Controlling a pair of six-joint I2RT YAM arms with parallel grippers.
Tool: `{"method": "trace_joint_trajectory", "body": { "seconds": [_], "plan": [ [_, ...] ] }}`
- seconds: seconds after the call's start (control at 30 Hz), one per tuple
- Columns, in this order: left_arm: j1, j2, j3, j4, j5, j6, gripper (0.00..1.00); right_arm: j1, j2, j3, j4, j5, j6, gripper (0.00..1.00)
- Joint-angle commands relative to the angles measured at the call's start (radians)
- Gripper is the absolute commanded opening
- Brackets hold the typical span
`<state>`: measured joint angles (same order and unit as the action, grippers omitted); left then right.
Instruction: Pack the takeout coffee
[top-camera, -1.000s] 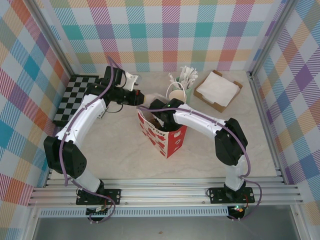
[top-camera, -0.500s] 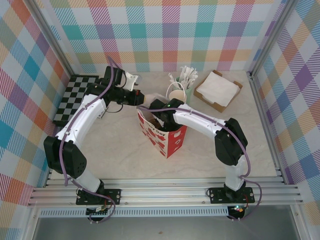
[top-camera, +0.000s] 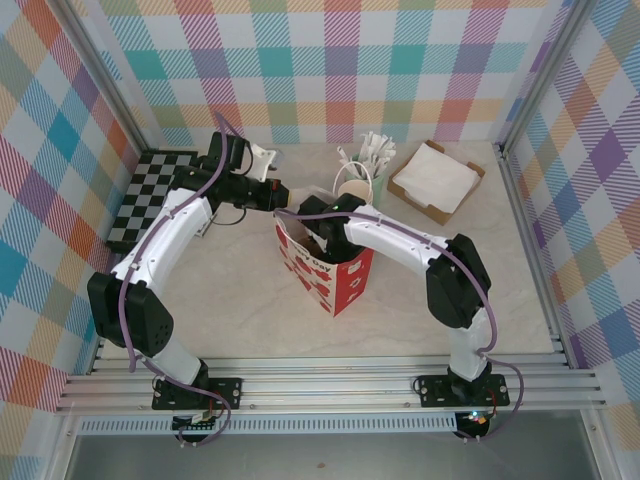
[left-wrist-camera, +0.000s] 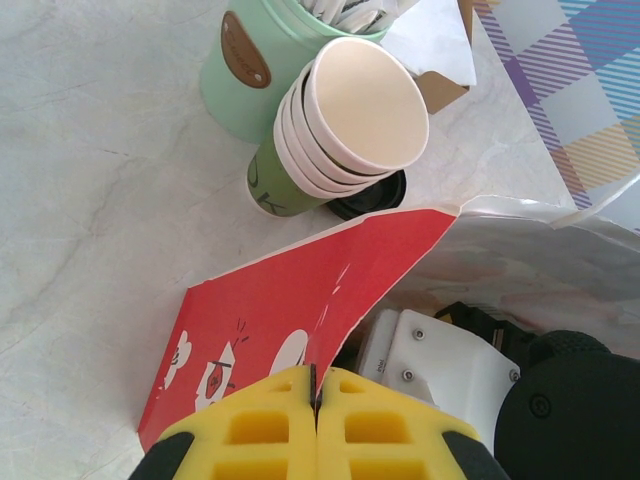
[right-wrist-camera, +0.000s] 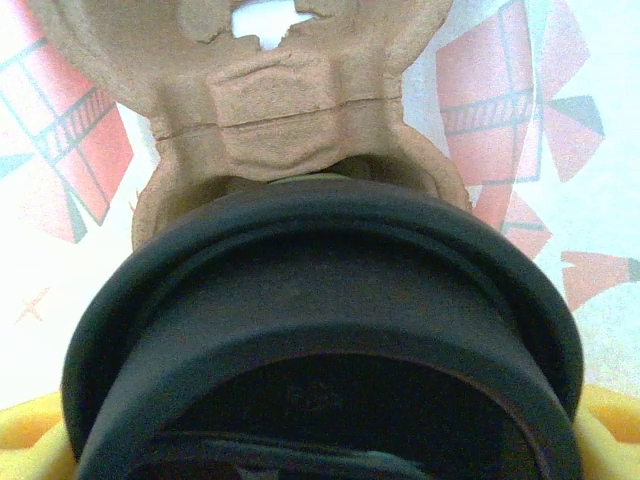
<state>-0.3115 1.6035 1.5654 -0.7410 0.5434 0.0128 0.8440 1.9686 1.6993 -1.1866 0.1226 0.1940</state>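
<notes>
The right arm (top-camera: 400, 238) is nearly still in the top view. Its elbow (top-camera: 455, 285) is drawing in slightly toward 11 o'clock, and its wrist (top-camera: 322, 212) is staying over the open mouth of the paper bag (top-camera: 345, 285). The right tool (top-camera: 320, 232), clasped around the takeout coffee (right-wrist-camera: 320, 300), is holding nearly still.

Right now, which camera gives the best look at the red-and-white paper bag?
The top external view: the bag stands upright, mouth open, most of it visible. The left wrist view shows one red side, its edge pinched by the left pincer. The right wrist view shows printed inner wall up close.
</notes>
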Motion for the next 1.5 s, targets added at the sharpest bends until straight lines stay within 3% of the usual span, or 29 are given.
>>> {"method": "trace_joint_trajectory", "body": {
  "seconds": [0.0, 1.47],
  "plan": [
    [-0.011, -0.01, 0.021, -0.022, 0.045, -0.019, 0.0, -0.005, 0.033, 0.023, -0.01, -0.031, 0.002, 0.59],
    [-0.011, -0.007, 0.013, -0.024, 0.029, -0.009, 0.0, -0.005, -0.027, 0.077, -0.033, -0.024, 0.02, 0.88]
  ]
}}
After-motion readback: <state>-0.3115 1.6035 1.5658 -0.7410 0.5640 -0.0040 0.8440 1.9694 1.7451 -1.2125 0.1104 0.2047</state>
